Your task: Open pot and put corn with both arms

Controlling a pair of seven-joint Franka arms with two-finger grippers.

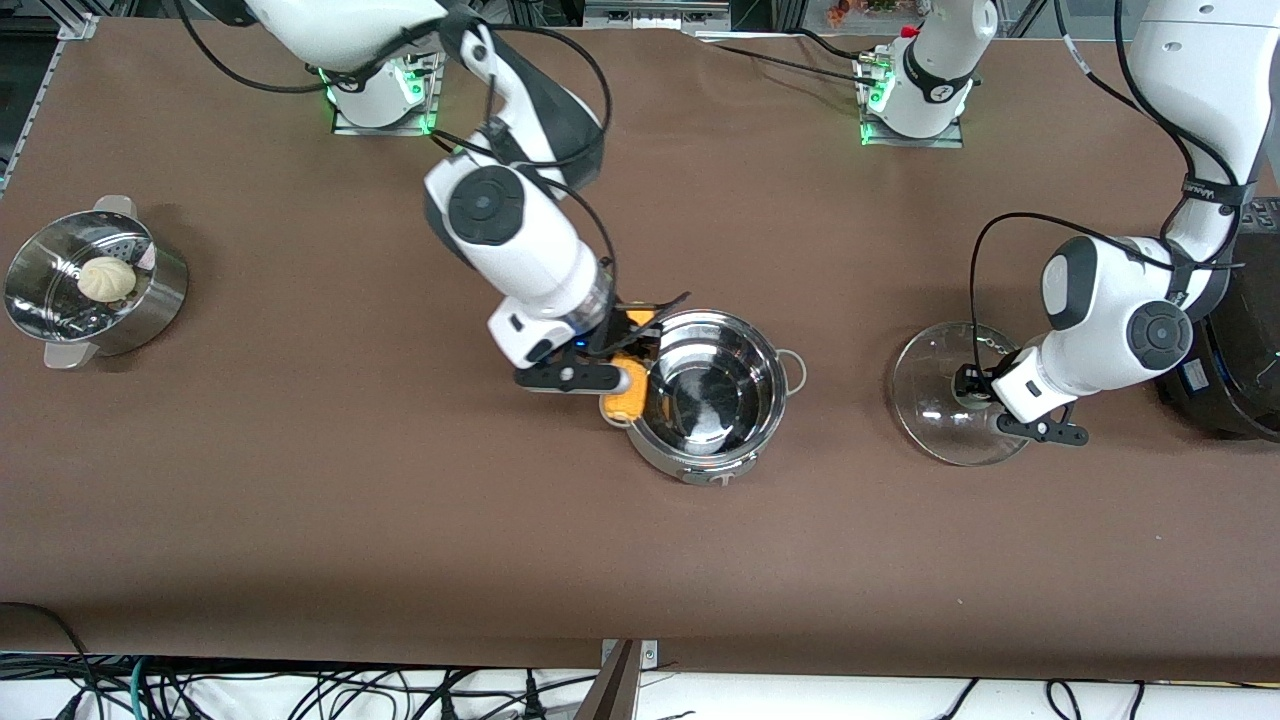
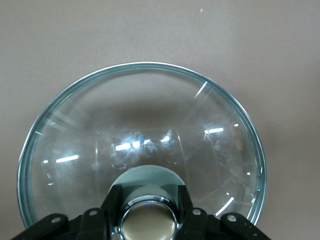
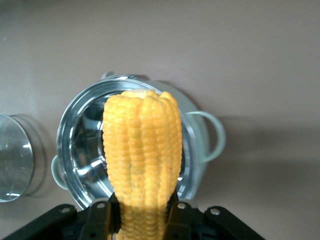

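The steel pot (image 1: 715,392) stands open and empty at the middle of the table. My right gripper (image 1: 632,355) is shut on the yellow corn (image 1: 623,400) and holds it over the pot's rim on the side toward the right arm's end. In the right wrist view the corn (image 3: 142,150) sticks out from the gripper (image 3: 142,206) over the pot (image 3: 75,150). The glass lid (image 1: 925,385) lies on the table toward the left arm's end. My left gripper (image 1: 968,388) is shut on its tan knob (image 2: 149,223).
A steel steamer bowl (image 1: 150,300) with a white bun (image 1: 107,278) stands at the right arm's end. A big black cooker (image 1: 1240,340) stands at the left arm's end, close beside the left arm's wrist.
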